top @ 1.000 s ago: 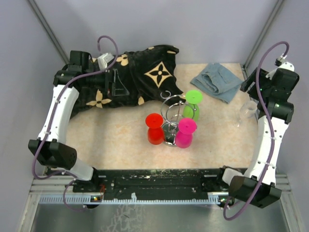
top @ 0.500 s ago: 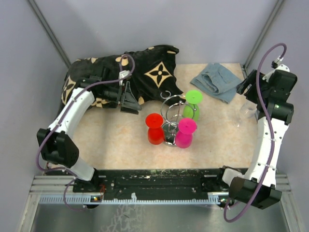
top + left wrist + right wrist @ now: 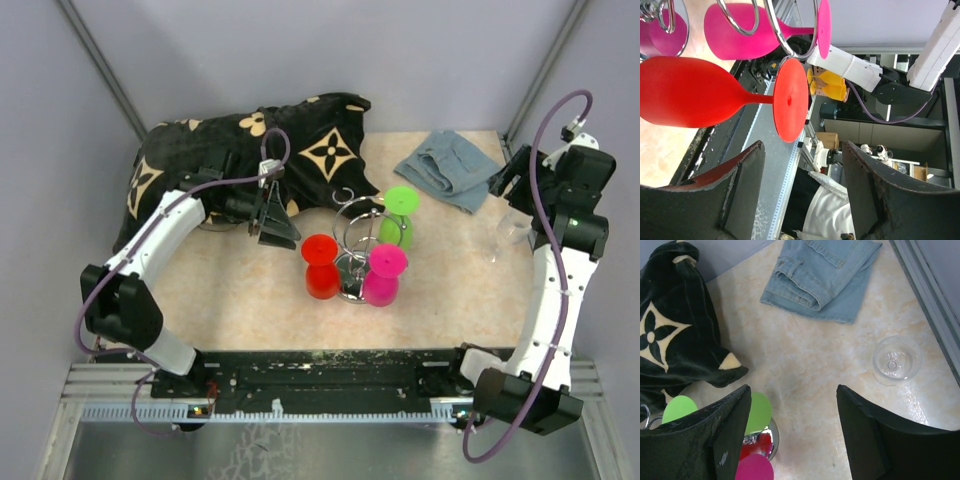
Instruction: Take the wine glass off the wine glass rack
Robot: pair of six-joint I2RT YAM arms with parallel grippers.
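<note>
The silver wire rack point(image 3: 352, 250) stands mid-table with three plastic wine glasses hanging upside down: red point(image 3: 321, 265), magenta point(image 3: 385, 274) and green point(image 3: 399, 214). My left gripper point(image 3: 283, 222) is open, just left of the red glass and level with it. In the left wrist view the red glass point(image 3: 705, 95) lies ahead of the open fingers point(image 3: 735, 190), the magenta glass point(image 3: 747, 35) beyond it among the chrome loops point(image 3: 742, 22). My right gripper point(image 3: 512, 178) is open and empty, high at the far right. The green glass point(image 3: 757, 412) shows in the right wrist view.
A black cushion with tan flowers point(image 3: 240, 160) lies at the back left. Folded denim point(image 3: 450, 168) lies at the back right. A clear glass point(image 3: 512, 230) stands near the right edge, also in the right wrist view point(image 3: 896, 360).
My left arm has swung from the back left over the cushion toward the rack, and the gripper now sits next to the red glass. The right arm has barely moved.
</note>
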